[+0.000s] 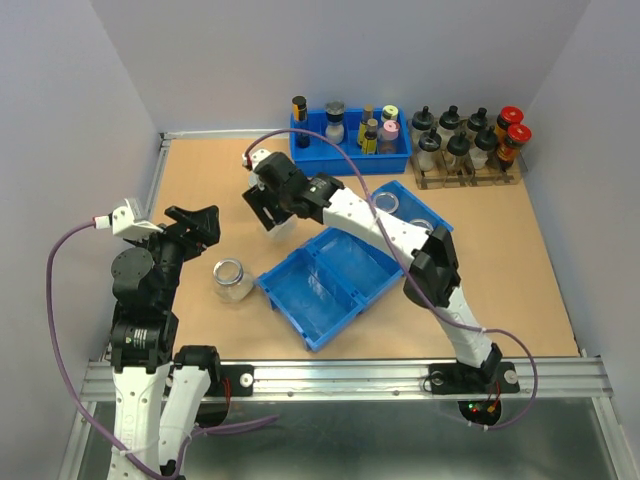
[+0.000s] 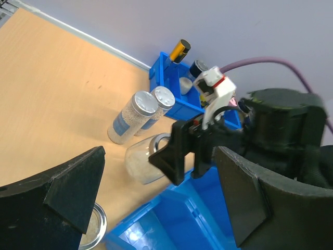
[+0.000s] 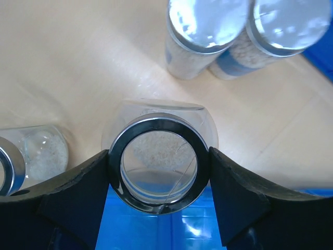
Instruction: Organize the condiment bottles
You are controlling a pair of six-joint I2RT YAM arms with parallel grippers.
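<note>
Right gripper (image 3: 158,172) clamped on a tilted glass jar (image 2: 141,162), at eleven o'clock of the blue bin (image 1: 285,315), left gripper (image 1: 203,228) spread wide and empty, second jar (image 1: 230,280) at its five o'clock

The light is bright and even, and it comes from above. On the table (image 1: 200,190) the shadows are soft and pale. In the right wrist view the two metal caps (image 3: 208,21) glare white and the jar (image 3: 158,112) is sharp, but the fingers (image 3: 78,198) of my right gripper (image 3: 158,156) are dark and a little blurred.
</note>
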